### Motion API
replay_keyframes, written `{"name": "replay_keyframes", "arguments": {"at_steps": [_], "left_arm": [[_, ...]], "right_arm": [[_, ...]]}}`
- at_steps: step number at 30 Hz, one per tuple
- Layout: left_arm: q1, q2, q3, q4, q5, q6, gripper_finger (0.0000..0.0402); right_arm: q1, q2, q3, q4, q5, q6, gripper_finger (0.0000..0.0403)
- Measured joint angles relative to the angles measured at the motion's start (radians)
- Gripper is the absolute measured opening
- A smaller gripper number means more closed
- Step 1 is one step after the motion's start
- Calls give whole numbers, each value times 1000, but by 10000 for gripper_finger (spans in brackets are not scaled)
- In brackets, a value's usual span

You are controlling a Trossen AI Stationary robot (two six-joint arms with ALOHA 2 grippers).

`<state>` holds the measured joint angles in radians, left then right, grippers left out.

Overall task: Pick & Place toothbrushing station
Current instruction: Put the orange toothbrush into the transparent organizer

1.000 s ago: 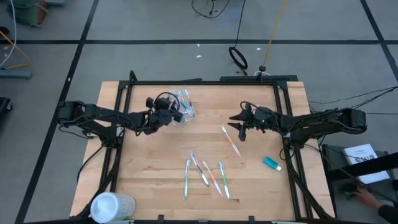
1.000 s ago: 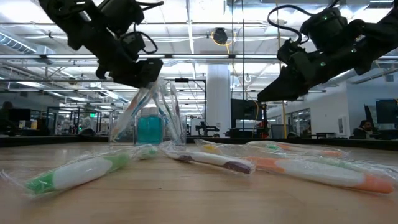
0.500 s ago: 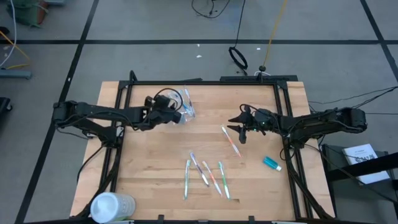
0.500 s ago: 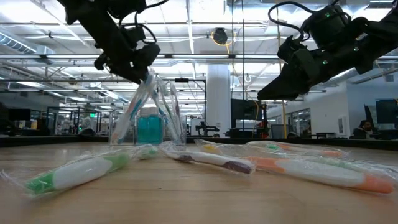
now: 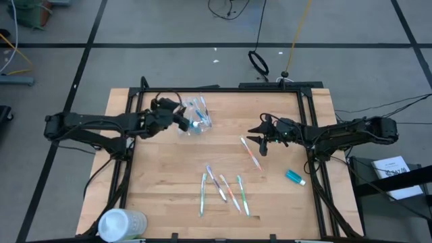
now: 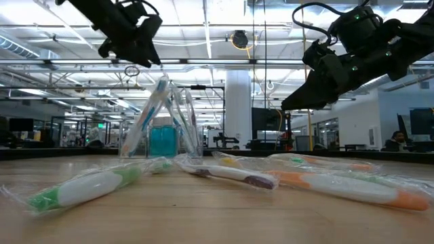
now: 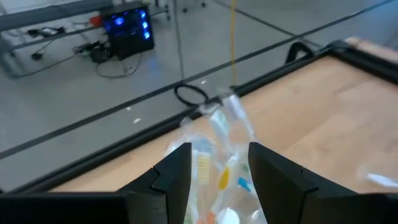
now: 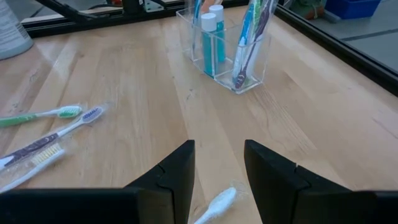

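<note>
Left gripper (image 5: 181,118) hangs jaws spread, empty, beside the small clear plastic cup (image 5: 197,118) near the tabletop's far edge (several slim toothbrushes and a teal tube inside). Right gripper (image 5: 261,138) hovers spread over one loose toothbrush (image 5: 251,153). Four more toothbrushes (image 5: 223,189) lie toward the near edge; one small teal toothpaste tube (image 5: 295,177) lies by the right edge.

Bright overhead light, blurred left wrist view
</note>
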<state>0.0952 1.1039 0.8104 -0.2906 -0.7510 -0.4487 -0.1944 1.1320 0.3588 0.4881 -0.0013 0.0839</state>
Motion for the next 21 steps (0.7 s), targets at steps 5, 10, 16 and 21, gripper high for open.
{"name": "replay_keyframes", "arguments": {"at_steps": [5,10,16,21], "left_arm": [[0,-43,0,-3,60,31,166],[0,-53,0,-4,81,77,166],[0,-50,0,3,74,108,166],[0,-45,0,8,74,109,166]], "right_arm": [[0,0,0,0,0,29,130],[0,0,0,3,1,18,130],[-14,0,0,109,57,-14,130],[-4,0,6,158,21,41,130]]}}
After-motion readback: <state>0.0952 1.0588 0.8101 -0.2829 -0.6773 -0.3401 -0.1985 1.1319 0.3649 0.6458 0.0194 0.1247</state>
